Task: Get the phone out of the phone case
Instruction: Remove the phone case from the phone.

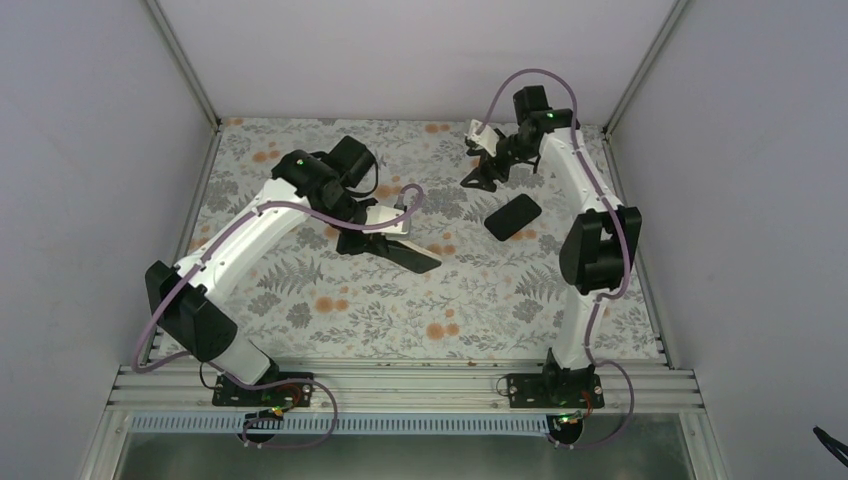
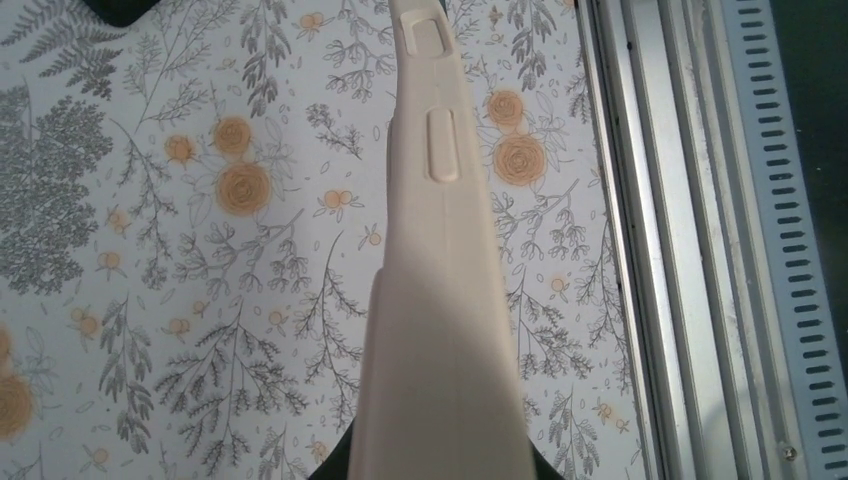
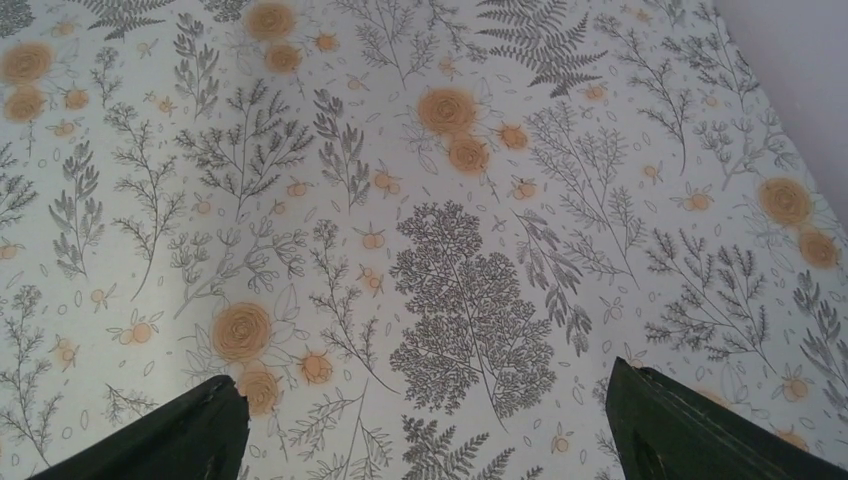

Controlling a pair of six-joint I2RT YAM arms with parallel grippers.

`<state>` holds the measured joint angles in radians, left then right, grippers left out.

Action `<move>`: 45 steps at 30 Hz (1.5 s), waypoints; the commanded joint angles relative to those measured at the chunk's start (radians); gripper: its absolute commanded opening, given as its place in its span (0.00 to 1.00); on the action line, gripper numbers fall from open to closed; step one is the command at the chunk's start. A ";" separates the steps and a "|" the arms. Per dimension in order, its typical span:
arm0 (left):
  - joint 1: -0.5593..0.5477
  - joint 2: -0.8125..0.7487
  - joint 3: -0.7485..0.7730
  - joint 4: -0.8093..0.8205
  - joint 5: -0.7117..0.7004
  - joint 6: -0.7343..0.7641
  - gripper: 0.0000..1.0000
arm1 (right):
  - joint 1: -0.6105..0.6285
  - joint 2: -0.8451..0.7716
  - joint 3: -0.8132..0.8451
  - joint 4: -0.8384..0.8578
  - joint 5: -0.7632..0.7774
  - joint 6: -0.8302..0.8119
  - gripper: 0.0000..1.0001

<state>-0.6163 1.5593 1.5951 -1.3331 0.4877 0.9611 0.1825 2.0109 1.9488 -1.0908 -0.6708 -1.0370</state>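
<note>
Left gripper [image 1: 375, 240] clenched on one end of the beige phone case [image 2: 440, 300]; the case jutted straight out ahead of the jaws, clear above the floral tablecloth [image 2: 200, 300]. Right gripper [image 1: 480, 175] released, jaws spread wide, only cloth between them. Phone still in the case; a separate black object lay flat near the right jaws, untouched.

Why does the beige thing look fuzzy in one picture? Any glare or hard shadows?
Left wrist view: the beige rubbery phone case sits close to the lens, so its near end blurs, while its side buttons and the floral tablecloth look sharp. Right wrist view: cloth crisp, dark fingertips slightly soft. Top view: even light, faint shadows, no glare on the flat black object.
</note>
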 commanded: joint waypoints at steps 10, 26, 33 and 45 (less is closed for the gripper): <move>0.010 -0.008 0.046 0.132 0.015 0.000 0.02 | 0.156 -0.519 -0.640 0.180 -0.104 0.078 0.92; 0.010 0.008 0.060 0.147 0.014 -0.012 0.02 | 0.232 -0.594 -0.712 0.311 0.007 0.160 0.91; 0.010 -0.009 0.043 0.126 -0.003 -0.009 0.02 | 0.208 -0.536 -0.635 0.308 0.022 0.140 0.91; 0.009 -0.014 0.021 0.138 -0.030 -0.013 0.02 | 0.073 -0.377 -0.325 0.045 -0.035 -0.017 0.91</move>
<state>-0.5949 1.5810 1.6196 -1.0794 0.4137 0.9150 0.3130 1.6203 1.5192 -0.9829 -0.6910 -0.9733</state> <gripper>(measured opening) 0.102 0.916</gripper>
